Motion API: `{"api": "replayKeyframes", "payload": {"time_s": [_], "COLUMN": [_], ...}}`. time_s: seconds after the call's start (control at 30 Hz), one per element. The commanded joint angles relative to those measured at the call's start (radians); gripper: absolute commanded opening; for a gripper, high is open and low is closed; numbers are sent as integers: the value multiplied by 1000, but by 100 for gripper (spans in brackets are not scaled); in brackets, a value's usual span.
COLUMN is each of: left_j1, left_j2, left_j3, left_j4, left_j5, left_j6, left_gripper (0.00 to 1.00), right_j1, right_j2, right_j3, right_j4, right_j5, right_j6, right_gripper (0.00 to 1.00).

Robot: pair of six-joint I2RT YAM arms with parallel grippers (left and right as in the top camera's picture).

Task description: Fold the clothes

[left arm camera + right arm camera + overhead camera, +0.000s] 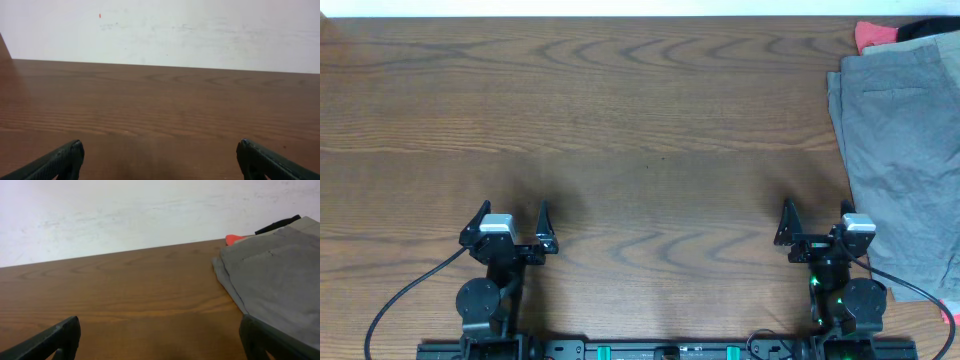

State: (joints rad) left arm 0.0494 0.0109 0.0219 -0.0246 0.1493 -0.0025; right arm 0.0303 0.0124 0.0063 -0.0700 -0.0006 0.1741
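Note:
Grey woven shorts (905, 140) lie on top of a pile at the table's right edge; they also show at the right of the right wrist view (280, 275). A red garment (873, 36) and a dark garment (920, 30) peek out behind them. My right gripper (817, 222) is open and empty, just left of the shorts' near edge; its jaws (160, 335) frame bare wood. My left gripper (511, 222) is open and empty over bare table at the front left, its jaws (160, 160) wide apart.
The brown wooden table (620, 130) spans the view. A white wall (160, 25) stands behind its far edge. The arm bases and cables (380, 320) sit along the front edge.

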Motion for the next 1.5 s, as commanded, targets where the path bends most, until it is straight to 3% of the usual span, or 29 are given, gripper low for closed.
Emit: {"api": "replayKeyframes", "payload": {"time_s": [0.0, 0.6, 0.67, 0.83, 1.0, 1.2, 1.33, 1.47], "left_j1": [-5, -5, -5, -5, -5, -5, -5, -5], "left_j2": [-7, -7, -7, -7, -7, -7, -7, -7], "left_j3": [-18, -18, -18, -18, -18, -18, -18, -18], "left_j4": [-34, -34, -34, -34, -34, -34, -34, -34], "left_j5": [6, 6, 6, 6, 6, 6, 6, 6], "left_j6": [3, 3, 3, 3, 3, 3, 3, 3], "left_gripper": [98, 98, 98, 98, 98, 98, 98, 98], "right_j1": [6, 6, 6, 8, 7, 7, 7, 7], "right_j2": [-2, -2, -2, 0, 0, 5, 70, 249], "right_j3": [-1, -1, -1, -1, -1, 23, 127, 293], "right_j4": [-5, -4, 11, 25, 103, 389, 341, 277], "right_j5": [-4, -4, -74, -404, -422, -388, -314, -256], "right_j6": [-14, -13, 80, 484, 630, 578, 453, 296], "right_gripper": [99, 99, 99, 99, 99, 99, 99, 99]}}
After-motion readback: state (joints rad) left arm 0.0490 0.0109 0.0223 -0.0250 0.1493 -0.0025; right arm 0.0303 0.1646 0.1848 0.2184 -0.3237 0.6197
